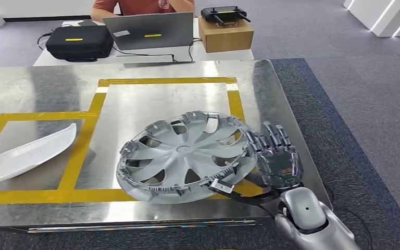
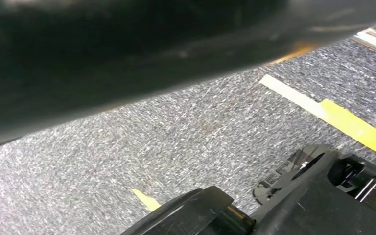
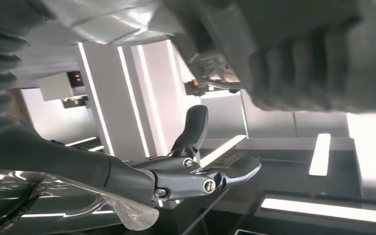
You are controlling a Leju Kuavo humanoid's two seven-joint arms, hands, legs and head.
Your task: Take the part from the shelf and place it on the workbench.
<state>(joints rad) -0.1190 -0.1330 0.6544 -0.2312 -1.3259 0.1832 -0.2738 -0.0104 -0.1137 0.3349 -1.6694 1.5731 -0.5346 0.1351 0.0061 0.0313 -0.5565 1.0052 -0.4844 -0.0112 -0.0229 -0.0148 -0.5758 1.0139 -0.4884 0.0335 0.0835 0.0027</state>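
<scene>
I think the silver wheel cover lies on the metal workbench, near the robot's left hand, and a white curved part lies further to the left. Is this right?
Not quite: the hand is the right hand, not the left. The head view shows it at the wheel cover's right edge. As you said, the cover lies on the metal workbench, and the white curved part lies further left.

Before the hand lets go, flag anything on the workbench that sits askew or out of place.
The hubcap lies across the yellow tape, partly in the marked box and partly over its lower and right lines, instead of squarely inside. It rests inner side up, and the right hand is at its right rim. The white curved part lies inside its own box.
</scene>
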